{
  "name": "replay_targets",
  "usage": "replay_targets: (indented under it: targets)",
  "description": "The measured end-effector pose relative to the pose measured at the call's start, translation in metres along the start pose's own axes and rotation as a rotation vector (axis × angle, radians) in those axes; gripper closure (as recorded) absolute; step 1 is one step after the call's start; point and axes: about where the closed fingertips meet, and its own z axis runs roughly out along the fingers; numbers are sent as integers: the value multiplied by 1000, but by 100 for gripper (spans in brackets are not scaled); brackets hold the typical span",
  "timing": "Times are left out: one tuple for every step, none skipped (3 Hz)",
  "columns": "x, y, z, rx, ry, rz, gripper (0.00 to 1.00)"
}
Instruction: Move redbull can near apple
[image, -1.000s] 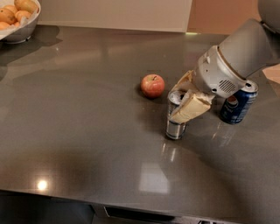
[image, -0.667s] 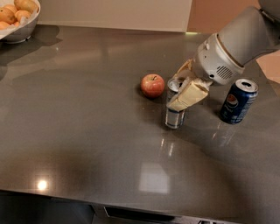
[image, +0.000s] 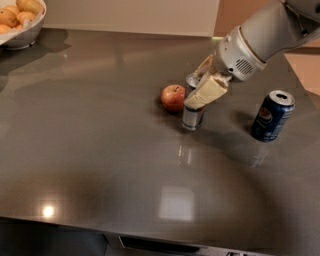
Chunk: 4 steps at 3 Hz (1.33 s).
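The redbull can (image: 192, 119), slim and silver with blue panels, stands upright just right of the apple (image: 173, 97), a small red apple on the grey table. My gripper (image: 195, 90) comes in from the upper right and is shut on the can's upper part, one cream finger (image: 207, 90) in front of it and the other behind. The can's top is partly hidden by the fingers. Whether its base touches the table I cannot tell.
A dark blue Pepsi can (image: 272, 115) stands to the right of the gripper. A white bowl (image: 22, 35) of orange-yellow fruits sits at the far left corner. The table's front edge (image: 150, 237) runs along the bottom.
My gripper has carried the redbull can to the left and farther back, from near the apple to right beside it. The apple and Pepsi can have not moved.
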Motion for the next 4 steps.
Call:
replay_targets:
  targets:
    - [2,-21,7,17,0,34,100]
    - [4,-33,12,24,1,57,100]
    - [13,-43,19,25,-2,81,100]
    - [19,-48,24,21,-9,97,100]
